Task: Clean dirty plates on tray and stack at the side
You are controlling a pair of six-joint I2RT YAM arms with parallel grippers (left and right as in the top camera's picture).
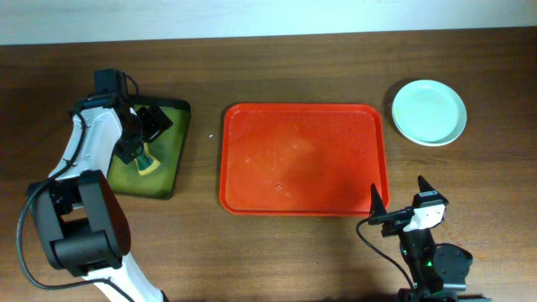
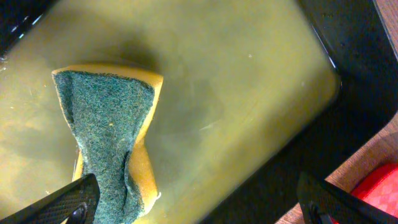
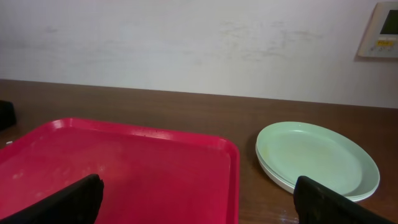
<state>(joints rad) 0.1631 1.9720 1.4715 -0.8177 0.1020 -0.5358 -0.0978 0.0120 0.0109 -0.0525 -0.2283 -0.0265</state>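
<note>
My left gripper (image 2: 199,210) – jaws stood wide apart, empty; the sponge (image 2: 109,143) lay on the olive tray (image 2: 249,93) between them, nearest my left finger. My right gripper (image 3: 196,208) – jaws likewise apart, empty; the red tray (image 3: 124,162) lay just ahead and beneath, the plates (image 3: 317,152) stacked ahead to the right, off the tray.

One red tray (image 1: 304,159); one smaller olive-green tray (image 1: 174,143); one sponge (image 2: 106,124) lying in it; one stack of plates (image 3: 317,155), at least two rims showing, the full number not clear; two arms, so two hands, the left hand (image 1: 139,138) and the right hand (image 1: 400,191); one table (image 1: 294,252).
</note>
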